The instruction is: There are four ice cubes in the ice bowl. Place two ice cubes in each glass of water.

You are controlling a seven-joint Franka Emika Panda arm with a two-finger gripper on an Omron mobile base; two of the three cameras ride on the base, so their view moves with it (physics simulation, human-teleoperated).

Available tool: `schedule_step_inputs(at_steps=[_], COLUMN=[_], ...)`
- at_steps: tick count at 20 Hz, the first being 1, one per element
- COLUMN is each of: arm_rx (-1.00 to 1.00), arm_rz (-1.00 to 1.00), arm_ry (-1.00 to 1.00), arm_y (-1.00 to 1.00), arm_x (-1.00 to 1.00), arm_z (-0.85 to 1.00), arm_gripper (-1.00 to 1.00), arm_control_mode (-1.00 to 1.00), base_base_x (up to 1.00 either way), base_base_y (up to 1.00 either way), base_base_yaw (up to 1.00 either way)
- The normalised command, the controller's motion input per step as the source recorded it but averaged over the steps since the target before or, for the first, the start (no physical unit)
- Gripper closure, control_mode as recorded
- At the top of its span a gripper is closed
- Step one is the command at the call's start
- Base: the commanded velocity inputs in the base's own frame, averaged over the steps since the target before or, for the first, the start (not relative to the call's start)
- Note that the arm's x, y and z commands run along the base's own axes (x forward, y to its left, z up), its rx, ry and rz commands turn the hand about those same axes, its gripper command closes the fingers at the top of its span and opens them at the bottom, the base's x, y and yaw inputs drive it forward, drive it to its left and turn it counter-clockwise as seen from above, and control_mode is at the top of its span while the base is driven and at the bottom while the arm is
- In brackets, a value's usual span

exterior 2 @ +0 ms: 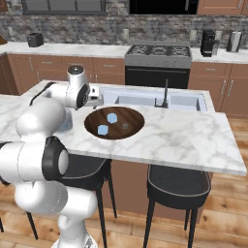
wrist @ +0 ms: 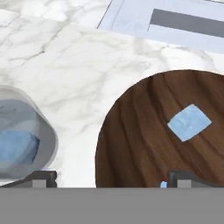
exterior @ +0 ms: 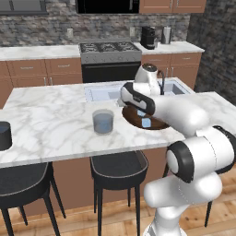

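Note:
The dark-brown ice bowl [exterior 2: 127, 114] sits on the marble island near the sink. Two pale-blue ice cubes lie in it, one [exterior 2: 112, 117] farther back and one [exterior 2: 102, 129] nearer the front. In the hand view, one cube [wrist: 189, 122] lies in the bowl [wrist: 140, 144]. The see-through grey glass [wrist: 41, 127] stands left of the bowl with an ice cube [wrist: 17, 146] in its water. My gripper [wrist: 114, 178] hangs open and empty above the counter, between that glass and the bowl's rim. The dark glass [exterior: 3, 135] stands far to the left.
A sink [exterior 2: 155, 99] with a dark faucet [exterior 2: 165, 94] lies just behind the bowl. Dark stools [exterior: 119, 168] stand under the island's front edge. The stove [exterior: 109, 51] and cabinets line the far wall.

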Motion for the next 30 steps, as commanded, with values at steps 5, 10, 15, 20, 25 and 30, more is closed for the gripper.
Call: schedule_step_inputs(at_steps=[5, 10, 15, 20, 25, 30], arm_rx=[0.10, 0.02, -0.02, 0.00, 0.00, 0.00], arm_rz=[0.00, 0.00, -0.19, -0.06, -0.14, -0.08], arm_ry=[0.02, 0.05, 0.07, 0.11, 0.06, 0.00], arm_y=[-0.67, -0.58, -0.23, -0.01, -0.02, -0.12], arm_x=[0.17, 0.21, 0.18, 0.09, 0.38, 0.34], arm_z=[0.04, 0.04, -0.08, -0.05, -0.25, -0.10], arm_gripper=[-1.00, -1.00, -1.00, -1.00, -1.00, -1.00], arm_control_mode=[-1.00, -1.00, -1.00, -1.00, -1.00, -1.00], base_base_x=[0.00, 0.00, 0.00, 0.00, 0.00, 0.00], base_base_y=[0.00, 0.00, 0.00, 0.00, 0.00, 0.00], base_base_yaw=[0.00, 0.00, 0.00, 0.00, 0.00, 0.00])
